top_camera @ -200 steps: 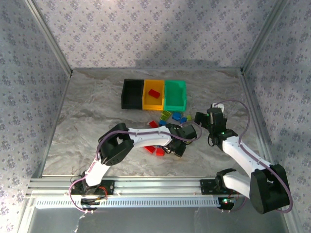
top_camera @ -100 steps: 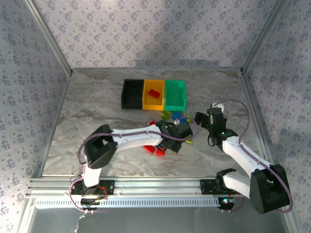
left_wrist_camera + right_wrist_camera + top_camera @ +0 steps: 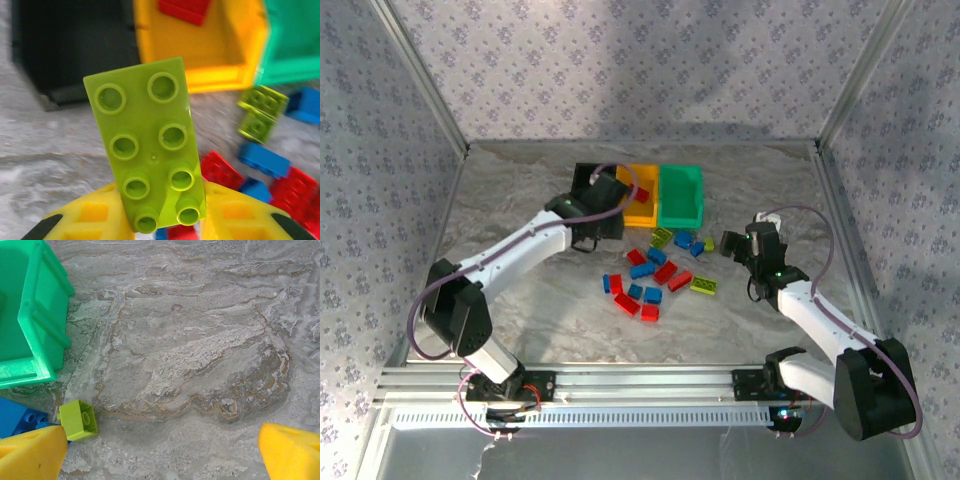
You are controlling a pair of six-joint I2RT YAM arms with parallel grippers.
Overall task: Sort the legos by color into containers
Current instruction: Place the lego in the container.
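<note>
**Left arm.** In the top view the left gripper (image 3: 605,197) sits over the near edge of the black open-top plastic bin (image 3: 582,178), where that bin joins the yellow-orange plastic bin (image 3: 642,213). What it holds cannot be made out from here. The left wrist view supplies this: the yellow fingers (image 3: 90,222) are closed on the near end of a lime green two-by-four studded plastic brick (image 3: 145,145). The brick's studs face the camera and its far end points at the seam between the black bin (image 3: 70,45) and the yellow-orange bin (image 3: 220,80).

**Bins.** One red plastic brick (image 3: 185,7) lies in the yellow-orange bin. The teal-green plastic bin (image 3: 682,215) closes the row on the right.

**Loose legos.** The top view shows the remaining red, blue and lime bricks (image 3: 655,275) scattered on the grey marbled table (image 3: 520,270), just in front of the bins. The wrist view catches a few of them, blurred.

**Right arm.** The right gripper (image 3: 735,243) hangs to the right of the scatter. In the right wrist view its yellow fingertips (image 3: 30,450) stand at opposite edges of the picture, so the jaws are spread wide with nothing between them. Below lie the bare table, a corner of the teal-green bin (image 3: 40,325), a small lime green cube brick (image 3: 78,420) and, touching it, a blue brick (image 3: 17,417).
</note>
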